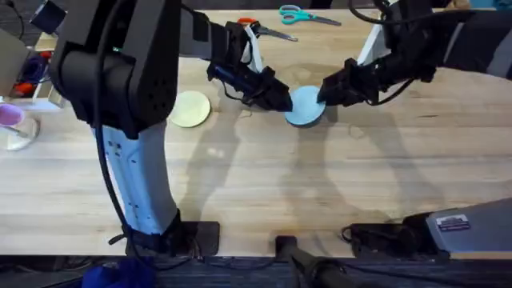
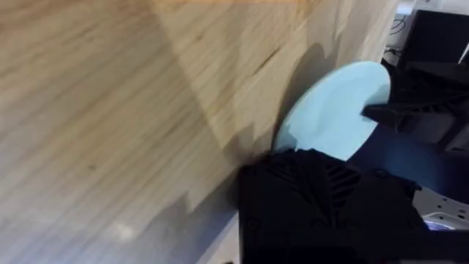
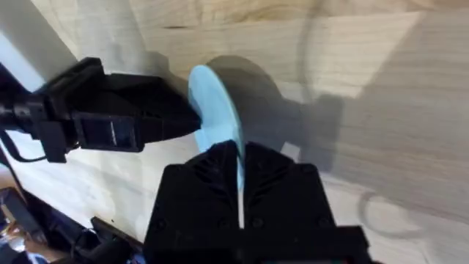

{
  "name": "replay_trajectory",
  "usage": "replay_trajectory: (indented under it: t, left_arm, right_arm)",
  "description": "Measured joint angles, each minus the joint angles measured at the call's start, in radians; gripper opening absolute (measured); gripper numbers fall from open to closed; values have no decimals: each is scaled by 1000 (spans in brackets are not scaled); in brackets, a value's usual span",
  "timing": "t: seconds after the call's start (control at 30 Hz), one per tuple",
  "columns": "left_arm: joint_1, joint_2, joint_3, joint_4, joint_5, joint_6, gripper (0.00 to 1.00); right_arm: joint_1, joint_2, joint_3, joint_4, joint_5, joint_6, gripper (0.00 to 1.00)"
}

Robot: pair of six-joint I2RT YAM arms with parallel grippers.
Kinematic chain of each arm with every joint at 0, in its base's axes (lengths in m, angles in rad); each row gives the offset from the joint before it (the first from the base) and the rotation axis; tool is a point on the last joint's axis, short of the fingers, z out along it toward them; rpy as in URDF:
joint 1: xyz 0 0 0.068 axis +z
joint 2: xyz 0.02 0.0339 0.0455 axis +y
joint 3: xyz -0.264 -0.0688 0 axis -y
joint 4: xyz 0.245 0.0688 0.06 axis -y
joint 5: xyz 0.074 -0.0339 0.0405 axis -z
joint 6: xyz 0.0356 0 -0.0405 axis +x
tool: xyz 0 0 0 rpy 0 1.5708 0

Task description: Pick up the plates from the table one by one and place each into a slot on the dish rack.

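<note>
The light blue plate (image 1: pixel 306 107) (image 3: pixel 217 103) is held face up at a tilt just above the table (image 1: pixel 264 176), at the back middle. My right gripper (image 1: pixel 324 94) (image 3: pixel 240 150) is shut on its rim from the right. From the left, my left gripper (image 1: pixel 280 100) (image 3: pixel 187 121) meets the opposite rim. In the left wrist view the blue plate (image 2: pixel 333 110) shows its face beyond my left gripper (image 2: pixel 315 165), with the right gripper (image 2: pixel 381 111) on its far side. The pale yellow plate (image 1: pixel 190 109) lies flat to the left. The dish rack is out of view.
Teal-handled scissors (image 1: pixel 298 14) and an orange-handled pair (image 1: pixel 264 32) lie at the back edge. A clear glass with a purple item (image 1: pixel 12 124) stands at the far left edge. The left arm's upper body (image 1: pixel 120 64) looms over the left side.
</note>
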Motion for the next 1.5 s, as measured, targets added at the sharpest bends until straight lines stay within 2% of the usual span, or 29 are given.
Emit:
replay_trajectory:
  t: [0.6, 0.77, 0.93, 1.1, 1.33, 1.5]
  left_arm:
    - [0, 0, 3, -1, -1, -3, 40]
    - [-5, -2, 21, -7, -25, 4, 40]
    - [-19, -40, 46, -57, -126, 23, 40]
    - [-16, -130, 64, -128, -234, 56, 40]
    - [-14, -313, 69, -230, -345, 100, 40]
    - [-14, -428, 69, -304, -408, 126, 40]
  right_arm:
    - [0, 0, 0, -29, -3, -8, 31]
    - [0, 0, 0, -29, -2, -31, 29]
    - [1, -1, 0, -29, -6, -59, 30]
    - [2, -23, -1, -34, 0, -92, 30]
    - [2, -157, -3, -82, 69, -158, 30]
    - [2, -260, -2, -177, 127, -221, 30]
